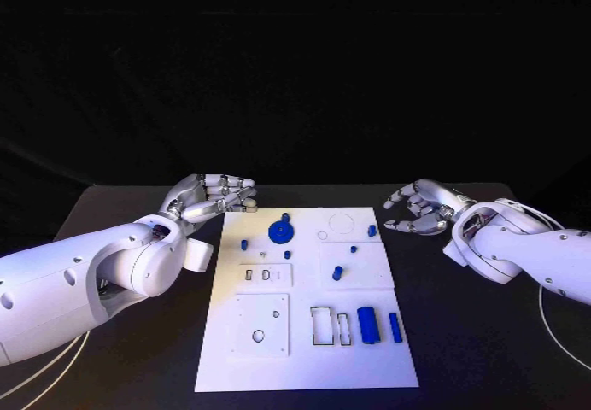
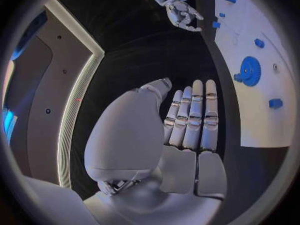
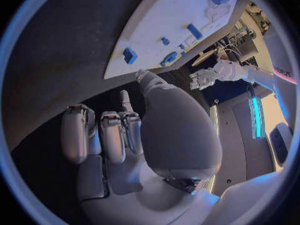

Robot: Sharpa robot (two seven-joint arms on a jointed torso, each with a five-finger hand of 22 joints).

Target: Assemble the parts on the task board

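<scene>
Head view: task board [image 1: 308, 359], blue parts [image 1: 367, 325], seemingly no legible writing.

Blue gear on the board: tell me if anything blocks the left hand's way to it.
Nothing visible does. The left hand hangs empty past the far left corner of the task board; only bare white plate lies between it and the blue gear.

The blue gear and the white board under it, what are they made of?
The blue gear looks like moulded or printed plastic: even colour, matte, no metallic glint. The white board looks like rigid plastic or painted sheet, smooth and flat with cleanly cut recesses. Neither can be told for certain from the pictures.
</scene>
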